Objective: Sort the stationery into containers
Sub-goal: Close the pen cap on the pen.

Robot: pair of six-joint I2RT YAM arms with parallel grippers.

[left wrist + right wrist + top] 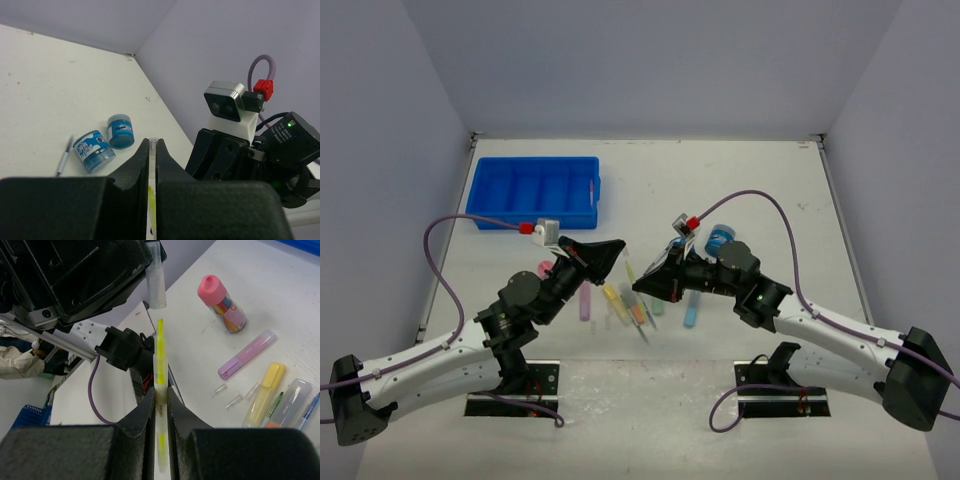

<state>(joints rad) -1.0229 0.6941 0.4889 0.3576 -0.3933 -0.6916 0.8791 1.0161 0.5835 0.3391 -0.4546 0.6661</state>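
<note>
On the near side of the tray (530, 219), above the loose markers (620, 300): cap and marker held apart, one per hand.

The left hand (150, 260) is clenched on a clear cap (156, 280). The right hand (160, 395) is clenched on the yellow marker (160, 365), whose bare tip points at the cap across a gap. In the right wrist view the cap sits slightly off the marker's line. If the hands close off-axis, the cap rim would likely catch the tip or shoulder and lever either piece out of its narrow grip. A dropped piece would fall among the loose markers or roll across the bench (740, 180), away from the tray. Both hands work close together, so contact between them is also a hazard.
</note>
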